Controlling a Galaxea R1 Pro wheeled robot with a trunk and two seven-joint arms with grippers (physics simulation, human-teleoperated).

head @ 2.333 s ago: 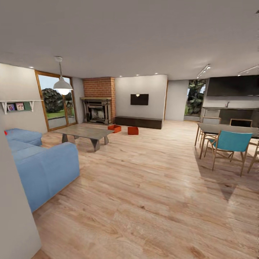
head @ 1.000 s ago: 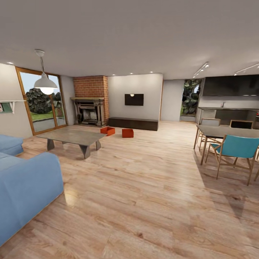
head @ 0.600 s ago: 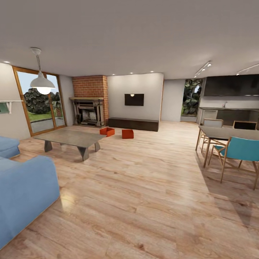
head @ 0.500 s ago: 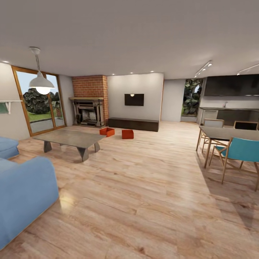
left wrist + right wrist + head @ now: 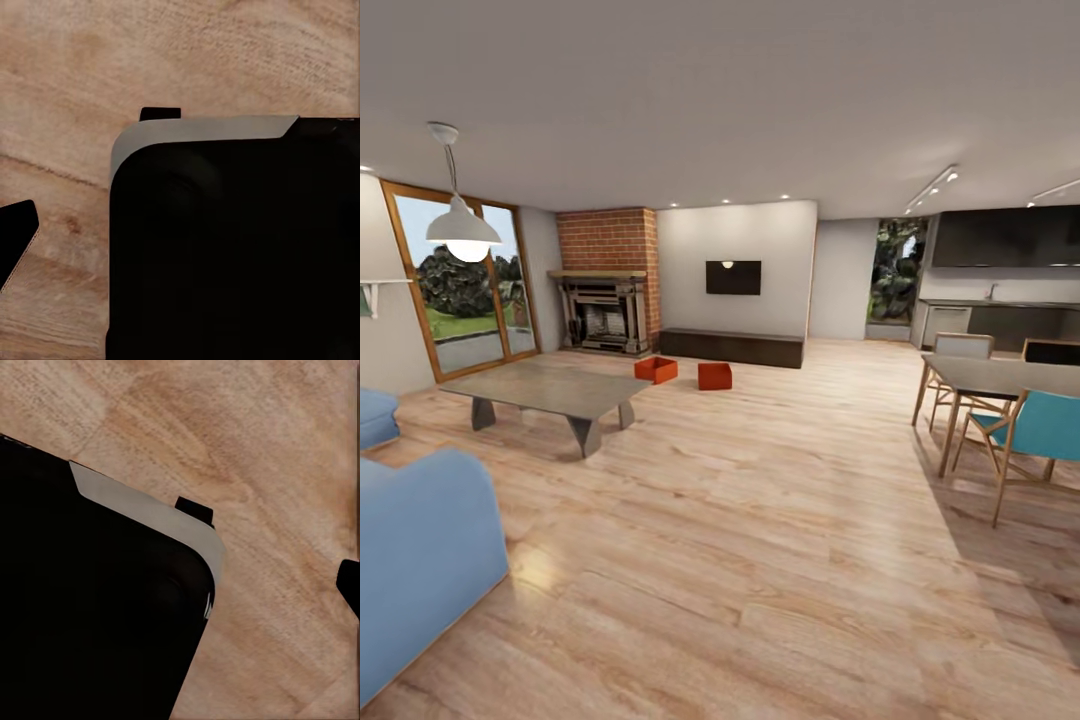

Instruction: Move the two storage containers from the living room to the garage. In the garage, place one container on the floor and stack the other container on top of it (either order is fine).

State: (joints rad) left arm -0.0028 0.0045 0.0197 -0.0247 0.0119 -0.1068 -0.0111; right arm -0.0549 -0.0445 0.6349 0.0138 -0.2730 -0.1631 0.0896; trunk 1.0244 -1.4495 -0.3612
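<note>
— Light wood plank flooring (image 5: pixel 780 520) runs the whole length of the living room, up to a red brick fireplace (image 5: pixel 607 280), a black wall TV (image 5: pixel 733 277) and a long low dark-brown cabinet (image 5: pixel 732 347). Where are the bins?

— Both orange-red rectangular plastic storage containers sit on the planks in front of that cabinet: the left container (image 5: pixel 656 369) near the fireplace, the right container (image 5: pixel 714 375) just beside it, a small gap between them. Neither has been picked up yet.

— How would they handle?

— Judging by the plain lidless walls, light and fairly stiff, perhaps a little slick. I'd pinch a long rim, or press the two short walls between both arms (the taper may let them slide upward).

— Room to move?

— Plenty down the middle. A grey low coffee table (image 5: pixel 548 390) and a blue sofa (image 5: pixel 415 560) edge the left; a dining table (image 5: pixel 1010 378) with a teal chair (image 5: pixel 1035 430) edges the right. The straight lane to the bins looks open.

— And the grippers?

— Each wrist camera looks down at the wood past a dark body of the robot. Whether the fingers are spread or closed, I cannot tell; nothing appears to be held.
</note>
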